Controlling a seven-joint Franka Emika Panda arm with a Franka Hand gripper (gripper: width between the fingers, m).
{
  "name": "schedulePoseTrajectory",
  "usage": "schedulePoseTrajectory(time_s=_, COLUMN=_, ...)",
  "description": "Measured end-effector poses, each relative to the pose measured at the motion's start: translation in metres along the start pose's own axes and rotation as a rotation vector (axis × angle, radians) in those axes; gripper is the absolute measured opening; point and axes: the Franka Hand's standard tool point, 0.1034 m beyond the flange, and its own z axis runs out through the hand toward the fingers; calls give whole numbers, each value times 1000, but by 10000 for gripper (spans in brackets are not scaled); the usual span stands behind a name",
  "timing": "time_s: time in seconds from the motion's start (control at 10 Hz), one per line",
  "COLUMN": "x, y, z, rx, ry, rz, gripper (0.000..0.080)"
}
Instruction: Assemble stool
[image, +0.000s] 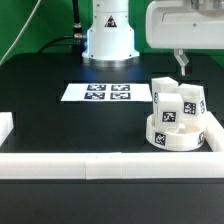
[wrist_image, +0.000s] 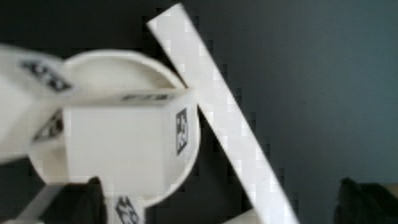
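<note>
The round white stool seat lies on the black table at the exterior view's right, close to the corner of the white rails. White blocky legs with black-and-white tags stand upright on it. My gripper hangs above the seat and legs without touching them. It is open and empty. In the wrist view the seat and legs lie below, and my gripper has its dark fingertips wide apart, one over the seat's edge.
The marker board lies flat mid-table in front of the robot base. White border rails run along the front and the right side. A rail crosses the wrist view beside the seat.
</note>
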Motion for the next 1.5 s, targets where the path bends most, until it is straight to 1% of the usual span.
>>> schedulePoseTrajectory(time_s=0.1, x=-1, y=0, z=0, rx=-6, ry=5, rz=-109, gripper=649)
schedulePoseTrajectory(time_s=0.2, x=-3, y=-1, z=-1, rx=-19, ry=19, rz=-188, gripper=649)
schedulePoseTrajectory(time_s=0.5, x=-2, y=3, z=0, rx=-28, ry=23, rz=-440, gripper=649)
schedulePoseTrajectory(time_s=0.6, x=-2, y=3, z=0, rx=-29, ry=22, rz=-463, gripper=649)
schedulePoseTrajectory(time_s=0.8, x=-4, y=2, z=6, rx=-75, ry=18, rz=-802, gripper=649)
schedulePoseTrajectory(time_s=0.9, x=-5, y=2, z=7, rx=-103, ry=13, rz=-980, gripper=649)
schedulePoseTrajectory(time_s=1.3, x=-4, y=6, z=8, rx=-109, ry=1, rz=-1198, gripper=649)
schedulePoseTrajectory(time_s=1.5, x=-8, y=10, z=15, rx=-110, ry=8, rz=-1219, gripper=649)
